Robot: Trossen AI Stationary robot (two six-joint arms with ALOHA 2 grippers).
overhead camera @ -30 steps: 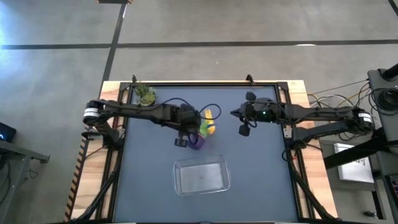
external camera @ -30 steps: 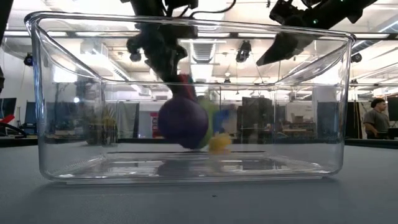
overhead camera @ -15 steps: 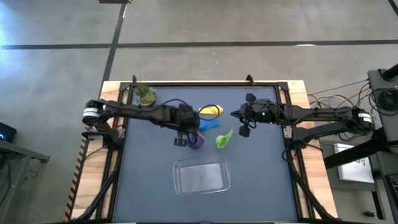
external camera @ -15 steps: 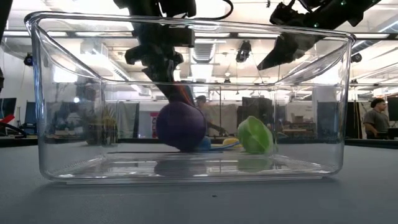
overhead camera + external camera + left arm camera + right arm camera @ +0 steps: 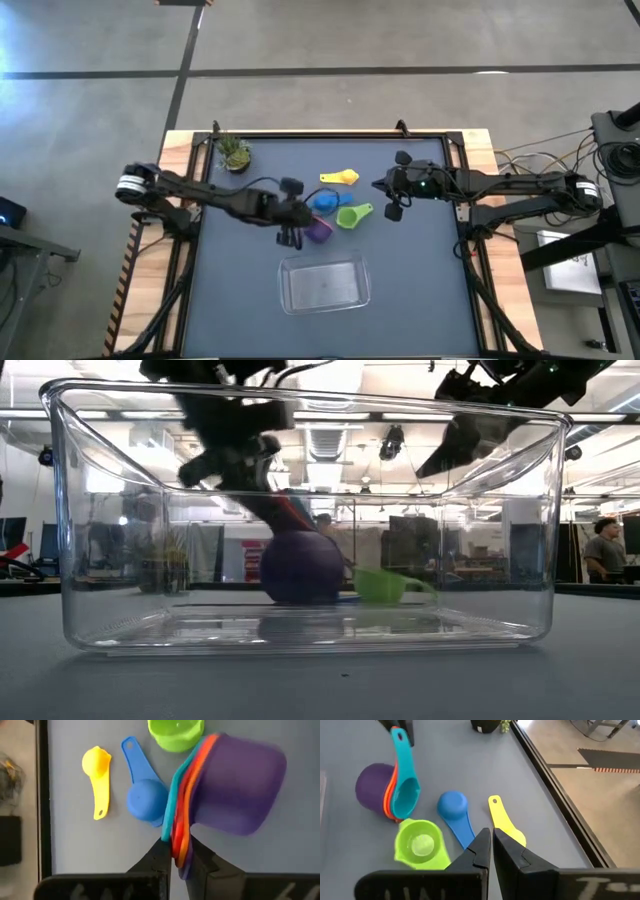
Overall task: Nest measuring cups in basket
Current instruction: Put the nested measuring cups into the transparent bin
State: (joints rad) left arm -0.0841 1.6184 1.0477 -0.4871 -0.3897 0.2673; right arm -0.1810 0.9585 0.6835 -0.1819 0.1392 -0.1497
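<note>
Tabletop: purple-orange-teal nested cups (image 5: 318, 229)

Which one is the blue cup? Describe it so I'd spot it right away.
Look at the dark table from above: beyond the clear basket, toward the plant, lie three loose cups. The blue cup is the middle one, between the yellow cup and the green cup. It lies bowl-down, a round blue dome.

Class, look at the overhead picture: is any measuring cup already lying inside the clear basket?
No. The basket holds nothing, while the green cup, blue cup and yellow cup lie on the table behind it.
</note>
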